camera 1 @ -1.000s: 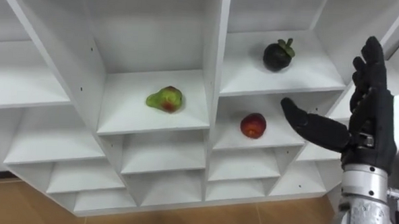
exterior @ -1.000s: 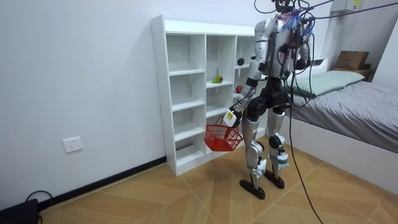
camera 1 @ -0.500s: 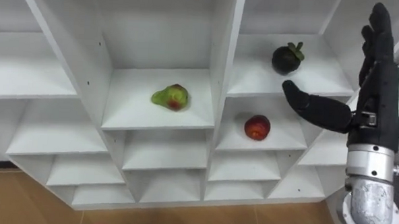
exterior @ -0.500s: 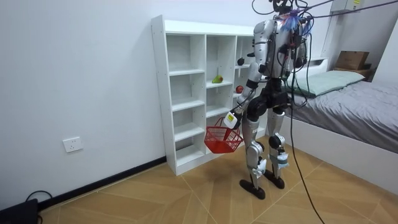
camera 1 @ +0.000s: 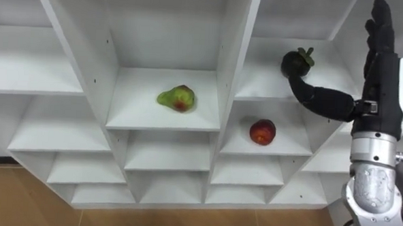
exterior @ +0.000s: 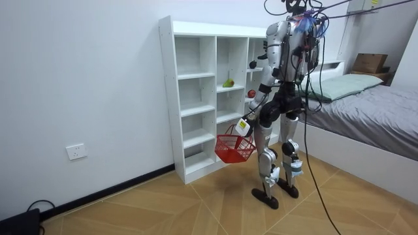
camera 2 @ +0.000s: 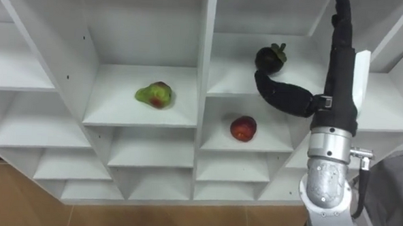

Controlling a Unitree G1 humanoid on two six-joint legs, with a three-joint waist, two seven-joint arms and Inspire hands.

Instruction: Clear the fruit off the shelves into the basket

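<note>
Left to right across the white closet, as seen from my head. The compartments of the left column are bare. In the middle column a green pear with a red blush lies on its shelf, a little right of centre and apart from the walls. Right of the divider, in the next column, a red fruit sits on the lower shelf, near the middle. On the shelf directly above it sits a dark mangosteen, leafy cap up.

My right hand is raised in front of that right-hand column. The fingers are straight, close together and pointing up, and they hold nothing. The thumb sticks out to the left, with its tip just below the mangosteen. I cannot tell whether the tip touches the fruit.

Room view, left to right: a wall socket low on the wall, then the closet. I stand upright on the wooden floor facing the closet's right-hand end. My left hand hangs low by my thigh, clamped on the handle of a red basket. What the basket holds I cannot make out. A bed stands to my right, at the room view's right.
</note>
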